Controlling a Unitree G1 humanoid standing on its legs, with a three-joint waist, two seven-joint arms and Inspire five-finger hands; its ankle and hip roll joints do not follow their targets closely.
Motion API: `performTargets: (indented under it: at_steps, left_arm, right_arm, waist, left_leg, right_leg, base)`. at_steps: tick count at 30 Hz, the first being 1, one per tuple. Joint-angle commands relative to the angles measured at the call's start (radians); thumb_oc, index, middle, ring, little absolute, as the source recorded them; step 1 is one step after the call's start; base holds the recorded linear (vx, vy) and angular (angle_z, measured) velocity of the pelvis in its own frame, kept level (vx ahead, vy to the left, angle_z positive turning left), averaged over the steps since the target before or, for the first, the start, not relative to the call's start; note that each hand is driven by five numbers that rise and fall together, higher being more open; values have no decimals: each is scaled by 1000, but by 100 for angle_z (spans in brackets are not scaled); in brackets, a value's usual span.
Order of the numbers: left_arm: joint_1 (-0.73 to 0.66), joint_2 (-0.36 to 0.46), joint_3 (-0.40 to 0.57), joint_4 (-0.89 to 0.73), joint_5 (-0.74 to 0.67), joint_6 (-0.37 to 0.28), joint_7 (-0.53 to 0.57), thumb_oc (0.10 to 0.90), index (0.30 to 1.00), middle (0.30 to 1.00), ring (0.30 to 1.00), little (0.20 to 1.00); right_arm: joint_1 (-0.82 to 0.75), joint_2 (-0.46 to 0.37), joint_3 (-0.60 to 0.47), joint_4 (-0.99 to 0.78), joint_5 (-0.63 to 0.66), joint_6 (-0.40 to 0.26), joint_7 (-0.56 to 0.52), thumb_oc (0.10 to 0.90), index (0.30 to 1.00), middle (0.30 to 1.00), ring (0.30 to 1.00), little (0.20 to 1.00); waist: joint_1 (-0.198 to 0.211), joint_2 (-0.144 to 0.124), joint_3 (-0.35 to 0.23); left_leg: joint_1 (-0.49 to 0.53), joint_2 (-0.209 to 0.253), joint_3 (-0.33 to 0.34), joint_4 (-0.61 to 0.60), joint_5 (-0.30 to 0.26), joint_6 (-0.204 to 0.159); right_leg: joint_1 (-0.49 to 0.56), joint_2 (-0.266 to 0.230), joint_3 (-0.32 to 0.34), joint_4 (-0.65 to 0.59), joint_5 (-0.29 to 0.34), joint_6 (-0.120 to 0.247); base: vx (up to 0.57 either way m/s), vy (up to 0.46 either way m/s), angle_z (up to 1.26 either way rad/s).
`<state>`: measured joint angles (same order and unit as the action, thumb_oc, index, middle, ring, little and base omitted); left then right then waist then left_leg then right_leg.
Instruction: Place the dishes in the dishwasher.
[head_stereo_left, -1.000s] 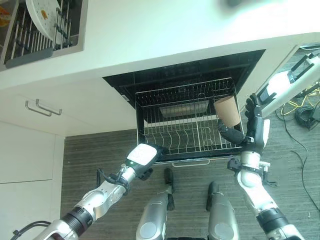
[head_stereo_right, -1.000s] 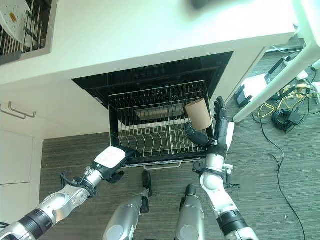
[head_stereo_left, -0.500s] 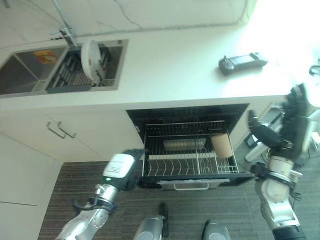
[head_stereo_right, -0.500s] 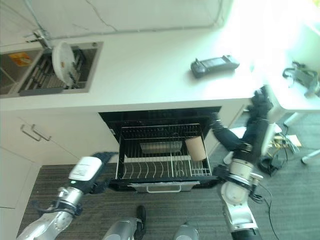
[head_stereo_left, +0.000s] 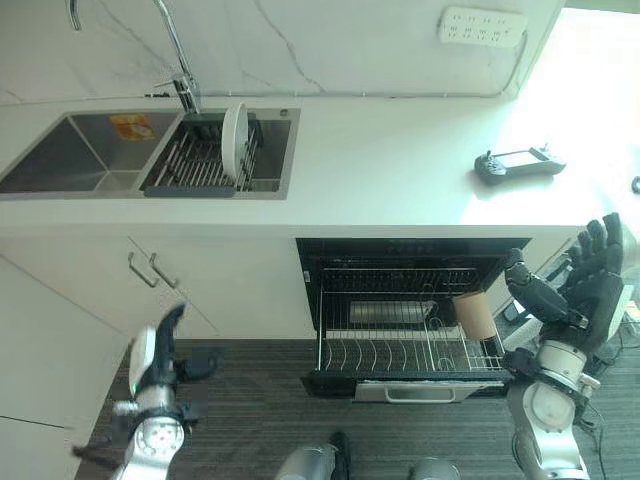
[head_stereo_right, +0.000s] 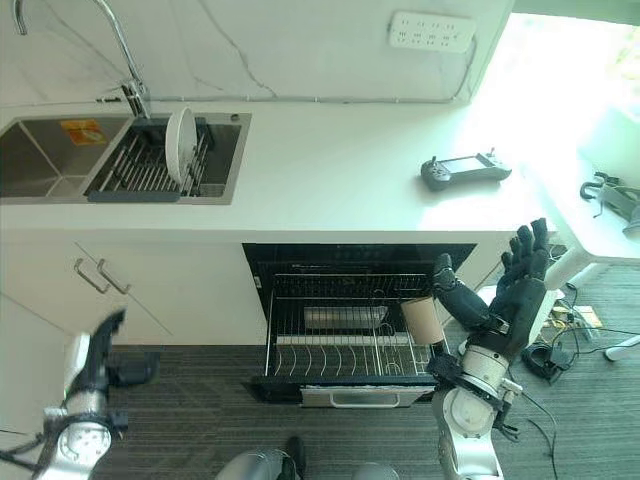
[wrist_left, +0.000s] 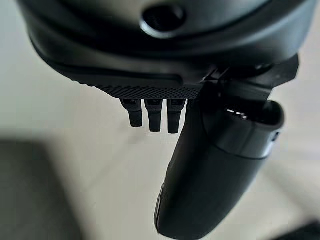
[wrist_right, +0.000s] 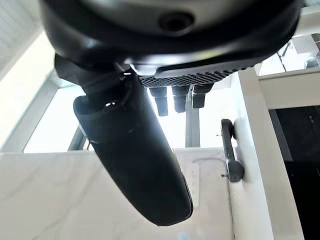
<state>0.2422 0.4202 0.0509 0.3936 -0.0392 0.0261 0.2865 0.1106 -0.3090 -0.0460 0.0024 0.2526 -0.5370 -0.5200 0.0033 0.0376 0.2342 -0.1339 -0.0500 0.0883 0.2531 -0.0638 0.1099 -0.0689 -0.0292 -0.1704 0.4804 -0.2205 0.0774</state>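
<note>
We see cup (head_stereo_left: 476, 313) resting in rack (head_stereo_left: 400, 345), lower centre. Right hand (head_stereo_left: 585, 285) open, empty, lower right. Left hand (head_stereo_left: 150, 365) open, lower left. Plate (head_stereo_left: 234, 131) upright in sink (head_stereo_left: 60, 165), upper left, likely next.

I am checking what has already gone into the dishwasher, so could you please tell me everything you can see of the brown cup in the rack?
The brown cup is a plain tan tumbler, paper or matt plastic by its look, tapering slightly. It stands in the right end of the dishwasher rack, leaning a little against the wires. Its contents are hidden. The right hand is open beside it, apart from it.
</note>
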Motion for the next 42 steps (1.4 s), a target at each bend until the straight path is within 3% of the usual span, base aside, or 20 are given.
performTargets:
  at_steps: [1, 5, 7, 8, 9, 11, 12, 13, 14, 16, 17, 18, 22, 24, 28, 31, 36, 39, 42]
  left_arm:
    - [-32, -12, -1, 64, -191, -103, -154, 800, 900, 900, 900, 900]
    - [-73, -111, -70, 347, -230, -108, -243, 800, 900, 900, 900, 900]
    - [-88, -148, -88, 447, -232, -101, -237, 800, 900, 900, 900, 900]
    - [-110, -185, -87, 548, -265, -78, -234, 800, 900, 900, 900, 900]
    - [-120, -206, -74, 600, -294, -38, -240, 800, 900, 900, 900, 900]
    - [-127, -233, -44, 649, -311, 14, -241, 800, 900, 900, 900, 900]
    - [-126, -244, -41, 676, -313, 27, -244, 800, 900, 900, 900, 900]
    - [-126, -245, -41, 680, -311, 29, -245, 800, 900, 900, 900, 900]
    - [-126, -250, -37, 700, -300, 33, -249, 800, 900, 900, 900, 900]
    - [-134, -247, -42, 723, -281, 48, -268, 800, 900, 900, 900, 900]
    - [-144, -245, -46, 729, -264, 64, -284, 800, 900, 900, 900, 900]
    - [-155, -239, -67, 740, -262, 84, -304, 800, 900, 900, 900, 900]
    - [-174, -228, -109, 726, -239, 113, -343, 800, 900, 900, 900, 900]
    - [-192, -216, -147, 714, -254, 139, -329, 800, 900, 900, 900, 900]
    - [-195, -211, -164, 728, -260, 127, -327, 800, 900, 900, 900, 900]
    - [-187, -207, -158, 727, -266, 118, -314, 800, 900, 900, 900, 900]
    - [-176, -199, -135, 728, -282, 104, -293, 800, 900, 900, 900, 900]
    - [-165, -197, -116, 745, -295, 79, -301, 800, 900, 900, 900, 900]
    - [-153, -204, -106, 749, -277, 68, -309, 800, 900, 900, 900, 900]
  right_arm:
    - [-113, -106, -40, -74, 122, -106, 148, 800, 900, 900, 900, 900]
    - [-131, -165, -47, -70, 192, -107, 202, 800, 900, 900, 900, 900]
    - [-135, -180, -51, -80, 200, -95, 234, 800, 900, 900, 900, 900]
    - [-126, -200, -56, -87, 186, -97, 236, 800, 900, 900, 900, 900]
    - [-132, -203, -57, -84, 189, -88, 245, 800, 900, 900, 900, 900]
    - [-154, -198, -48, -90, 156, -65, 234, 800, 900, 900, 900, 900]
    - [-170, -200, -36, -99, 140, -48, 219, 800, 900, 900, 900, 900]
    - [-172, -200, -36, -101, 139, -45, 217, 800, 900, 900, 900, 900]
    - [-180, -206, -32, -111, 137, -28, 204, 800, 900, 900, 900, 900]
    - [-185, -217, -32, -116, 138, -26, 194, 800, 900, 900, 900, 900]
    - [-183, -220, -36, -121, 134, -28, 184, 800, 900, 900, 900, 900]
    - [-185, -226, -48, -129, 147, -21, 181, 800, 900, 900, 900, 900]
    - [-167, -223, -75, -149, 170, -38, 149, 800, 900, 900, 900, 900]
    - [-169, -208, -92, -160, 186, -32, 163, 800, 900, 900, 900, 900]
    - [-198, -199, -90, -174, 189, -26, 173, 800, 900, 900, 900, 900]
    - [-234, -185, -60, -176, 192, -28, 177, 800, 900, 900, 900, 900]
    - [-281, -181, -11, -171, 170, -40, 156, 800, 900, 900, 900, 900]
    - [-318, -183, 15, -153, 183, -50, 155, 800, 900, 900, 900, 900]
    - [-354, -179, 29, -142, 196, -41, 171, 800, 900, 900, 900, 900]
  waist:
    - [13, 14, 21]
    - [-13, 10, 33]
    - [-20, -16, 47]
    - [-19, -53, 70]
    - [-16, -65, 77]
    - [-12, -75, 73]
    - [-6, -75, 70]
    - [-6, -72, 68]
    - [-8, -57, 67]
    - [-16, -43, 63]
    - [-21, -41, 63]
    - [-31, -34, 55]
    - [-42, -4, 39]
    - [-46, 15, 17]
    - [-34, 22, 9]
    - [0, 18, 9]
    - [48, 0, 7]
    - [79, -11, 6]
    - [97, -26, 14]
  left_leg:
    - [84, -2, 7, 47, -189, -1]
    - [118, 1, 32, 47, -167, -18]
    - [164, -19, 72, 47, -163, -28]
    - [103, -17, 69, 234, -62, -87]
    - [41, 6, 61, 306, -31, -103]
    - [61, 45, 41, 166, 12, -106]
    - [67, 68, -3, 47, 74, -125]
    - [57, 73, -10, 47, 76, -127]
    - [11, 120, -58, 47, 93, -151]
    - [-34, 158, -98, 47, 120, -167]
    - [-35, 162, -100, 47, 119, -165]
    - [-15, 150, -69, 47, 18, -143]
    - [17, 110, -68, 47, -76, -106]
    - [26, 75, -64, 47, -120, -63]
    - [24, 64, -35, 47, -145, -34]
    - [26, 69, 13, 47, -166, -24]
    - [15, 55, 47, 47, -186, -11]
    - [-14, 66, 69, 47, -166, -31]
    - [-38, 76, 85, 47, -138, -57]
  right_leg:
    - [29, 42, -60, -106, 100, 8]
    - [53, 56, -52, -180, 61, -33]
    - [68, 33, -51, -180, 26, -58]
    - [89, 15, -37, -180, 18, -87]
    - [99, 17, -31, -180, 20, -97]
    - [117, 20, -2, -180, 5, -98]
    - [130, 27, 25, -180, -10, -98]
    - [129, 30, 27, -180, -10, -98]
    - [142, 45, 39, -180, -25, -100]
    - [144, 46, 53, -180, -32, -101]
    - [148, 33, 57, -180, -35, -100]
    - [144, 6, 47, -180, -31, -85]
    - [113, -49, 21, -180, 7, -37]
    - [83, -78, 2, -180, 74, 2]
    - [53, -93, -29, -175, 112, 19]
    - [35, -98, -89, -145, 118, 27]
    - [49, -95, -140, -57, 68, 39]
    - [107, -75, -170, -171, 51, 31]
    - [107, -74, -172, -180, -16, 9]
  base:
    - [38, -60, -35]
    - [149, -96, 7]
    - [228, -113, 11]
    - [278, -137, -14]
    - [331, -63, -6]
    - [328, 173, -22]
    - [239, 228, -62]
    - [275, 332, -63]
    - [203, 347, -64]
    - [212, 416, -58]
    - [179, 501, -60]
    - [161, 532, -62]
    - [102, 485, -65]
    - [78, 581, -23]
    - [3, 304, -31]
    - [-57, 161, -64]
    - [-26, 19, -87]
    - [-99, -140, -45]
    - [-109, -162, -38]
